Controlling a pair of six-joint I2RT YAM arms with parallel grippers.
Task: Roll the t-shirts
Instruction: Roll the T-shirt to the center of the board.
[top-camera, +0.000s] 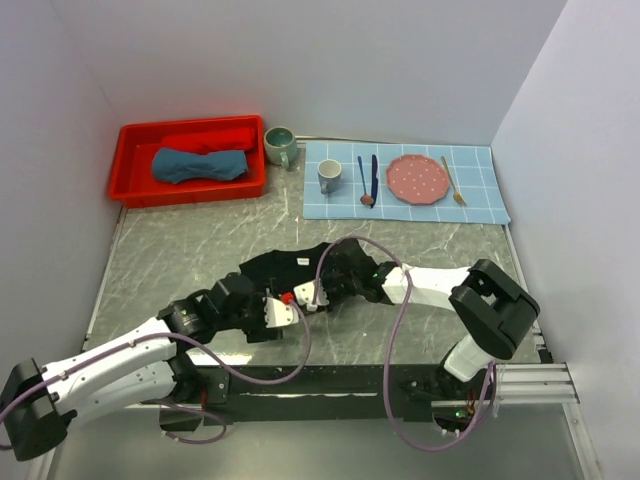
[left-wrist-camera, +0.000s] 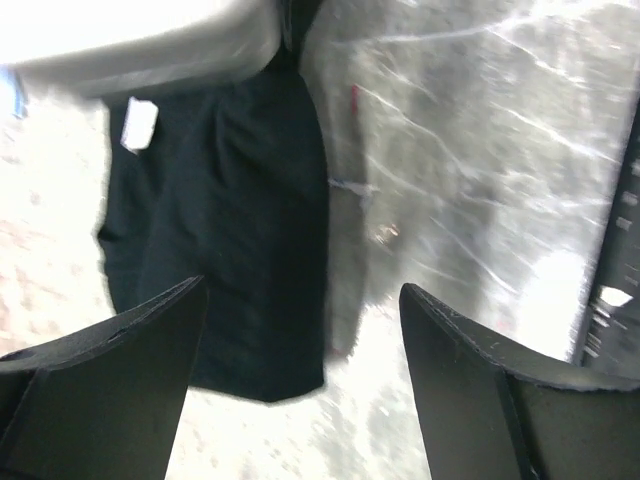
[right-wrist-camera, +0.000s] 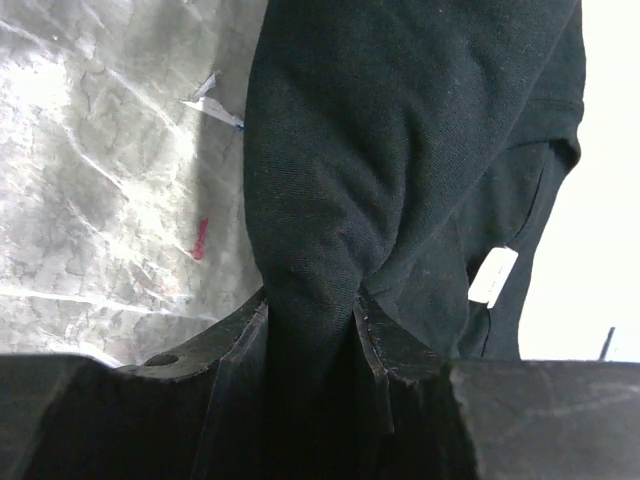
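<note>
The black t-shirt (top-camera: 285, 265) lies bunched on the marble table (top-camera: 180, 250) between my two grippers. Its white label (right-wrist-camera: 493, 277) faces up. My right gripper (top-camera: 325, 283) is shut on a thick fold of this shirt (right-wrist-camera: 400, 120). The cloth is pinched between the jaws of this gripper (right-wrist-camera: 310, 310). My left gripper (top-camera: 275, 300) is open at the shirt's near end. In the left wrist view, the folded black end (left-wrist-camera: 235, 250) reaches in between the spread jaws of my left gripper (left-wrist-camera: 302, 290), touching neither finger. A slate-blue rolled t-shirt (top-camera: 200, 165) rests in the red bin (top-camera: 135, 165).
At the back right lies a blue-checked placemat (top-camera: 480, 200) with a grey cup (top-camera: 329, 176), a spoon and knife (top-camera: 370, 180), a pink plate (top-camera: 418, 178) and a fork (top-camera: 452, 183). A green mug (top-camera: 280, 146) stands beside the bin. White walls close in three sides.
</note>
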